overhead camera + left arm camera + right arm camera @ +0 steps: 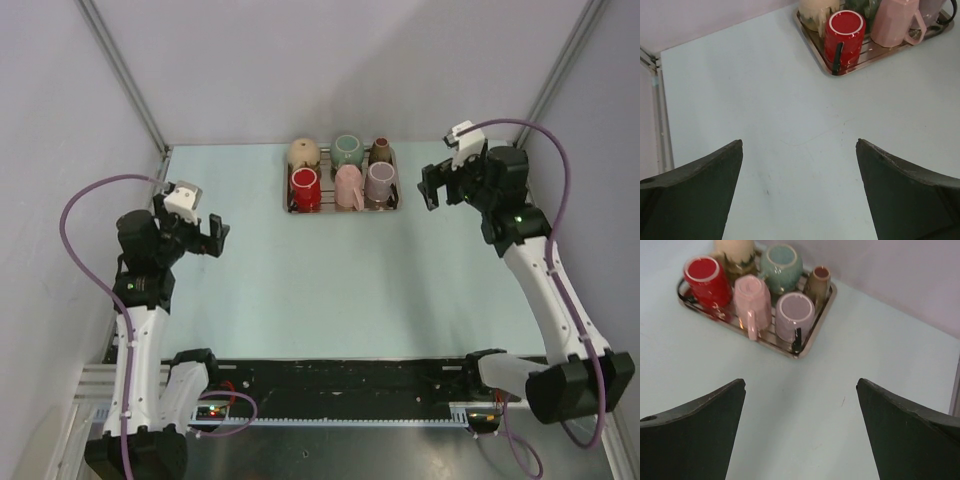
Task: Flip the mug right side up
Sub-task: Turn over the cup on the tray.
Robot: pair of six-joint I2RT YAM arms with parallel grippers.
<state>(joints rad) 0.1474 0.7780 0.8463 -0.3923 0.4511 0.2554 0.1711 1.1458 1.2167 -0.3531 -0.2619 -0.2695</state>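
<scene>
- Cream mug [304, 152] stands in the back-left corner of the tray [330, 211]. Its top is closed and rounded, so it reads as mouth down, base up, with the long axis vertical.
- Pink mug [752, 294] is front middle on the tray, also upright on its axis. Its top looks flat and closed, probably base up too, and its handle points to the near side.
- Tray sits at the far middle of the table [300, 300], between the two arms and well apart from both.
- Left gripper [215, 235] hovers over the table's left side with jaws spread wide and nothing between them.
- Right gripper [432, 186] is near the tray's right end, not touching it. Its jaws are spread fully and hold nothing.
- Hidden or cut off: the cream mug's top is cropped in both wrist views, and I can't find its handle. The left wrist view crops the pink mug's top and mostly hides the back row.
- Counts: six mugs and one tray. The other four are the red mug [844, 37], green mug [782, 262], brown mug [818, 284] and lilac mug [795, 315].
- Those four show closed bases facing up.
- Two grippers, and two purple cables, one per arm.
</scene>
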